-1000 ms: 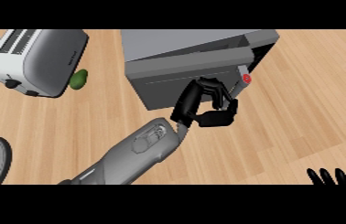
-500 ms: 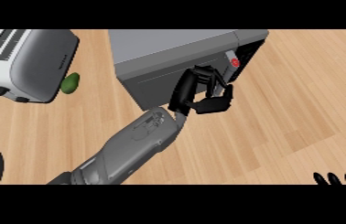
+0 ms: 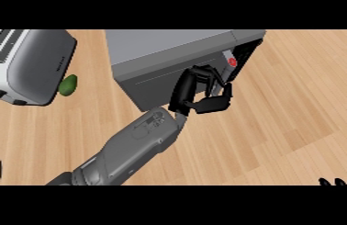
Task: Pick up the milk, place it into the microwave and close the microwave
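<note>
Pushing looks to be your step in hand: your left hand (image 3: 203, 98) sits at the front of the grey box-shaped microwave (image 3: 169, 47), black fingers curled and holding nothing, a pose suited to pressing on the door; the door is shut, flush at its right edge; the small pale piece with a red mark (image 3: 232, 62) is the end of the door's handle, outside on the front; your right hand (image 3: 332, 182) rests at the lower right corner, fingertips straight up, clear of the work.

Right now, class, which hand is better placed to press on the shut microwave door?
Left. The left hand is at the microwave door; the right hand rests far off at the lower right edge.
</note>
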